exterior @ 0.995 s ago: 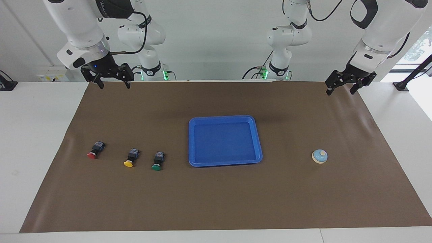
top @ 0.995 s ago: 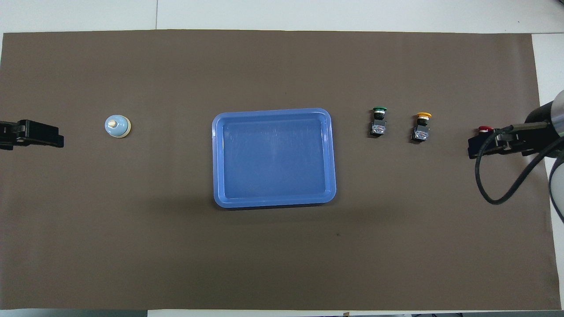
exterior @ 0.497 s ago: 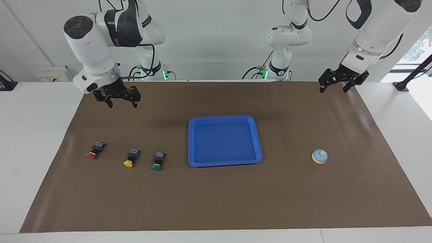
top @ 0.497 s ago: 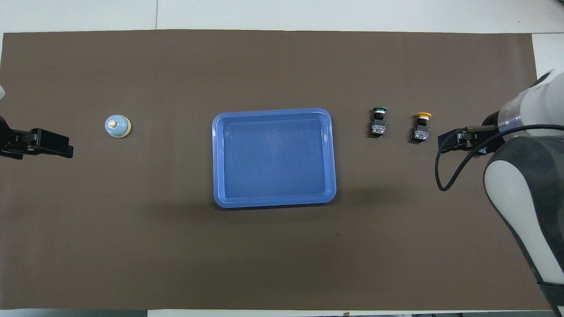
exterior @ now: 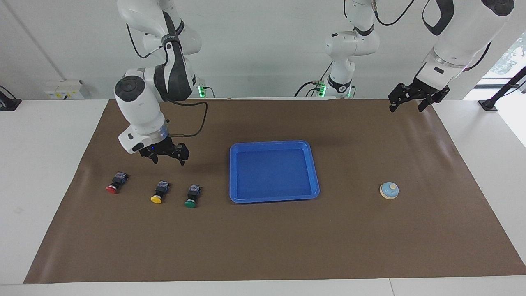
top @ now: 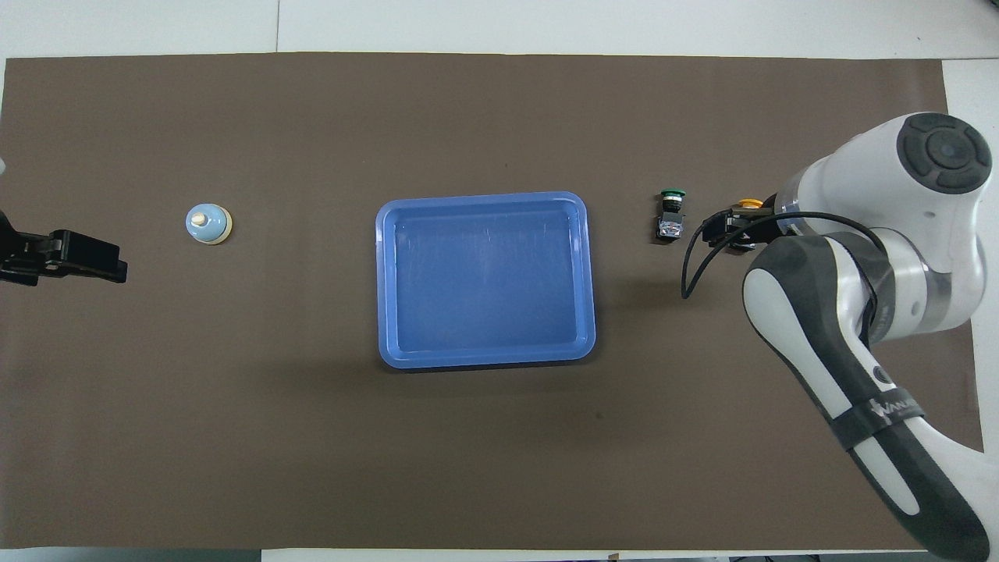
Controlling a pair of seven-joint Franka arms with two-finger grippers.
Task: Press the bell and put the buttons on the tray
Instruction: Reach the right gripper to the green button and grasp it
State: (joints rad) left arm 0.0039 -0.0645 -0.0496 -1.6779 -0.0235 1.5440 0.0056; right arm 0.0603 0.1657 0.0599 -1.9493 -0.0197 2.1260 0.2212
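Around the tray (exterior: 274, 197) we see bare mat (exterior: 263, 246); our right gripper (exterior: 168, 155) hangs spread above the buttons (exterior: 160, 192), left gripper (exterior: 412, 98) spread, waiting.

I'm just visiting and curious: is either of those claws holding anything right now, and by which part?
Nothing is held. The right gripper hangs open above the buttons; the left gripper is open and empty too.

Empty blue tray (top: 484, 355) between bell (top: 208, 224) and green button (top: 671, 215)
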